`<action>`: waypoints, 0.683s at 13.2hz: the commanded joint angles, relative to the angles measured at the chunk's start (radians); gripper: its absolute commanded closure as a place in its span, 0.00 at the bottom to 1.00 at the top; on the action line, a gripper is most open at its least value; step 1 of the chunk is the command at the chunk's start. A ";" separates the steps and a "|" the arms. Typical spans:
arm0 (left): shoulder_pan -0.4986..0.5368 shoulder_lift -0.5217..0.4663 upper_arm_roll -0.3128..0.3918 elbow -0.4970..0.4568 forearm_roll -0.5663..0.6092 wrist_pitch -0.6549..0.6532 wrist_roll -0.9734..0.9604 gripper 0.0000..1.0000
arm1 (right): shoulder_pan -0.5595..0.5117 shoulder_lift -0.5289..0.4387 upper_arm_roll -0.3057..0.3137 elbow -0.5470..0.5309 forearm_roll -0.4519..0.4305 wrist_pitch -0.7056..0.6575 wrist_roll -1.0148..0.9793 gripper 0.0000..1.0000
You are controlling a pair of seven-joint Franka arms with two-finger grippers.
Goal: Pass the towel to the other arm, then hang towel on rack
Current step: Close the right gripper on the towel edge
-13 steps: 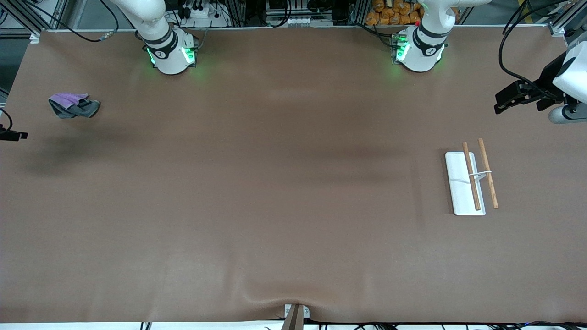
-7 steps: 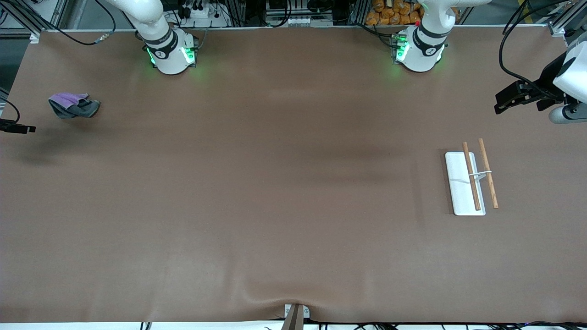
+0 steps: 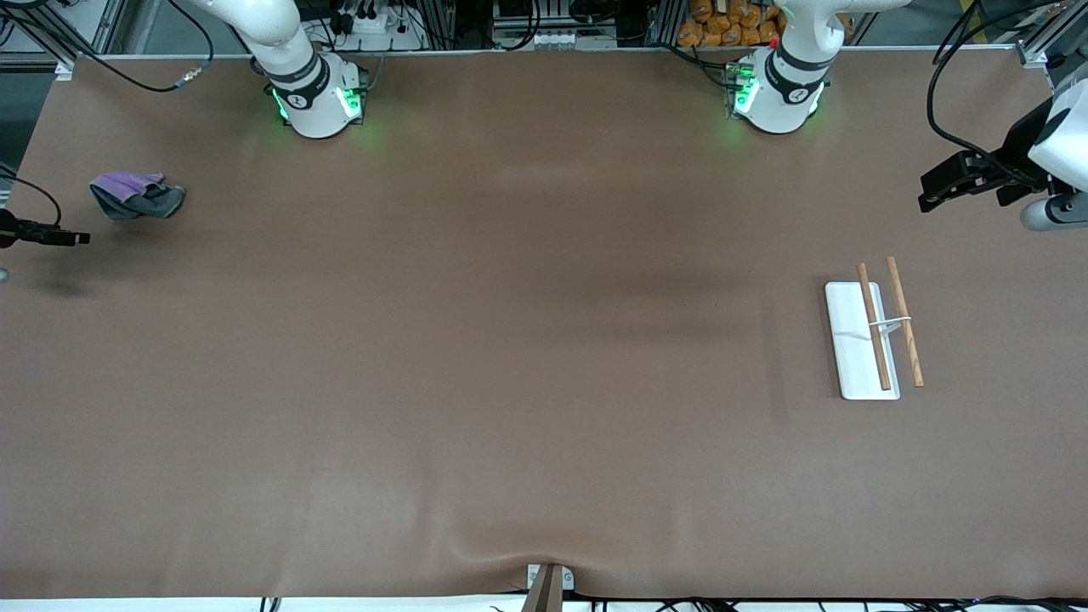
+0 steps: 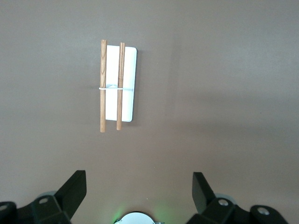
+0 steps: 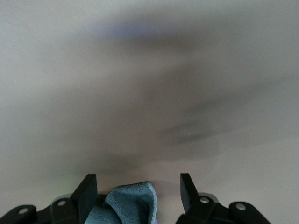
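The towel (image 3: 136, 197), crumpled with purple and dark grey faces showing, lies on the table at the right arm's end. My right gripper (image 3: 51, 235) hangs open at the table's edge beside the towel, not touching it. In the right wrist view the towel (image 5: 131, 205) shows between the open fingers (image 5: 87, 191) of the right gripper (image 5: 138, 186). The rack (image 3: 874, 336), a white plate with two wooden rods, stands toward the left arm's end. My left gripper (image 3: 939, 189) waits open and empty over the table's end by the rack. In the left wrist view the left gripper (image 4: 138, 189) is apart from the rack (image 4: 117, 86).
The brown table mat (image 3: 527, 340) stretches wide between the towel and the rack. The two arm bases (image 3: 319, 98) (image 3: 778, 89) stand along the edge farthest from the front camera. A small clamp (image 3: 548, 582) sits at the nearest edge.
My right gripper has moved in from the table's edge toward the towel. The left arm, towel and rack have barely moved.
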 commanded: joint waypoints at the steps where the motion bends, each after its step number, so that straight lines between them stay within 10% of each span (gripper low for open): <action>1: 0.004 -0.002 -0.003 -0.003 0.020 0.011 0.011 0.00 | -0.045 -0.010 0.020 -0.049 -0.035 0.014 -0.018 0.26; 9: 0.005 -0.002 -0.003 -0.006 0.022 0.009 0.014 0.00 | -0.080 -0.019 0.020 -0.090 -0.047 -0.040 -0.038 0.57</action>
